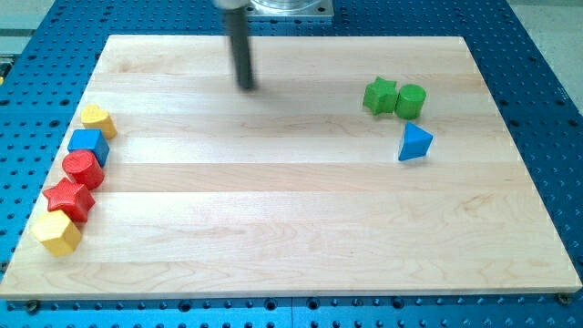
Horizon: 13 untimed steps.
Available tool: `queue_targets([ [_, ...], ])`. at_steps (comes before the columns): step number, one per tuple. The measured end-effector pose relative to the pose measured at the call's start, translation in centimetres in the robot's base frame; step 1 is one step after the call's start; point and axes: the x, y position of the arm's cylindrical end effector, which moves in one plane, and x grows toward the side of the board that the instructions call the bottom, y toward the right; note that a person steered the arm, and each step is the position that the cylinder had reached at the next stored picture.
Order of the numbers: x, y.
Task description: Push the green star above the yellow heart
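The rod's bare tip (247,87) – holding nothing – stood well left of the green star (380,96), not yet positioned for a long push toward the yellow heart (97,119).

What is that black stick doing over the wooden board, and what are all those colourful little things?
The black stick is the end of a robot arm. Its bottom end, my tip, slides over the wooden board and pushes blocks around. It has no hand, so it holds nothing. There is only one picture, looking down on the board from in front.

On the view's right sit a green star and a green cylinder side by side, with a blue triangle just below them. Down the view's left edge runs a line of blocks: a yellow heart, a blue block, a red round block, a red star and a yellow block.

My tip is near the view's top, between the two groups, touching no block.
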Motion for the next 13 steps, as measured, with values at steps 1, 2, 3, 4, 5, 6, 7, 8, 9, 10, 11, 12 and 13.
queue_targets([
  [1,-1.5,15.8],
  [2,1.7,28.8],
  [3,7.8,27.3],
  [4,9.5,21.1],
  [5,6.5,15.1],
  [6,3.6,6.7],
  [7,1.8,-2.8],
  [8,0.3,-10.6],
  [9,-3.3,-8.4],
  [10,2.7,-17.3],
  [11,4.3,-18.9],
  [12,5.0,-19.5],
  [13,5.7,-20.4],
])
